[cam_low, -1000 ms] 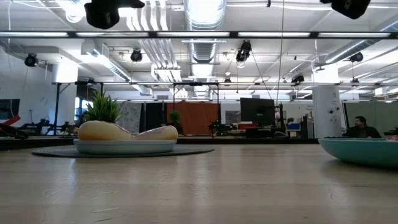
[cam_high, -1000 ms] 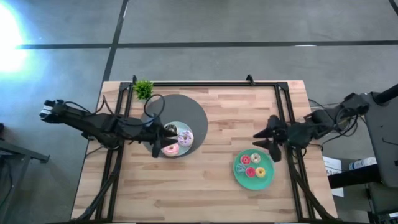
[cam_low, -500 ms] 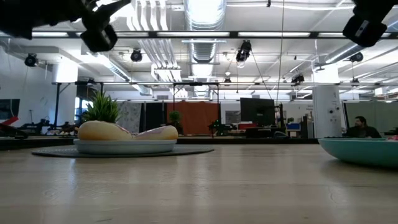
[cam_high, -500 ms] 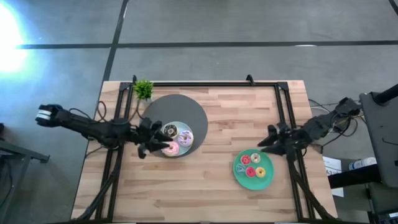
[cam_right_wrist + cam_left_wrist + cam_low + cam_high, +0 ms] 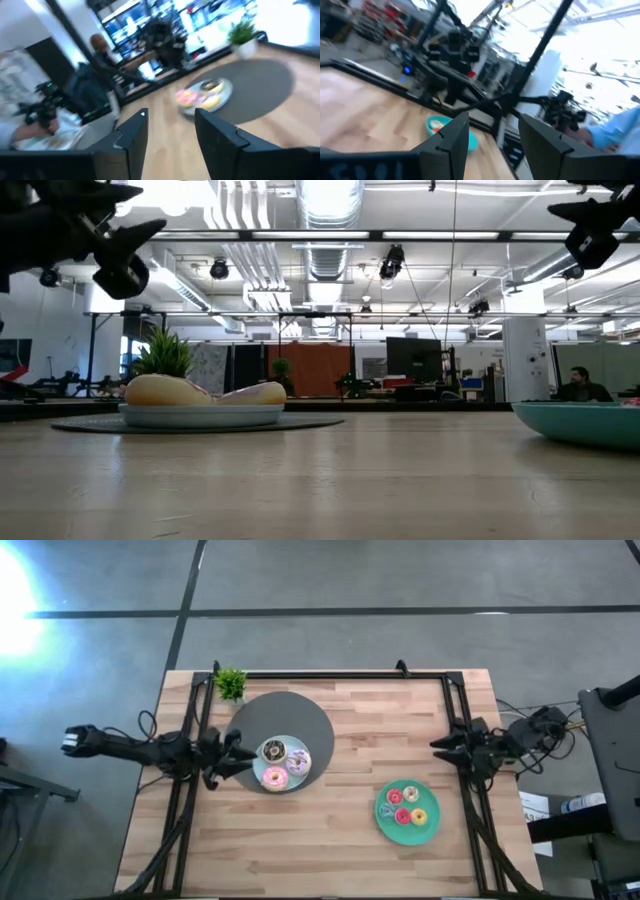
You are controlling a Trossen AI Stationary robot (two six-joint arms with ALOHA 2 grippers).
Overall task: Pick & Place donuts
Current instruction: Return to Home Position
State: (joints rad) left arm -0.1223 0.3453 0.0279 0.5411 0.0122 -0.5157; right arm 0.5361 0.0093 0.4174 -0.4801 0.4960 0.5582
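1. From above: three donuts (image 5: pixel 274 777) on the blue plate (image 5: pixel 304 774), five on the green plate (image 5: pixel 432 828). The low view hides those five.
2. The left gripper (image 5: pixel 236 754) and right gripper (image 5: pixel 440 748), fingers part open and empty, have pulled back to the table's sides.

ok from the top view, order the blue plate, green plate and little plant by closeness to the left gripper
From the left gripper:
1. light-blue plate, just beside it.
2. plant, upper-left table corner.
3. green plate, far across on the right.
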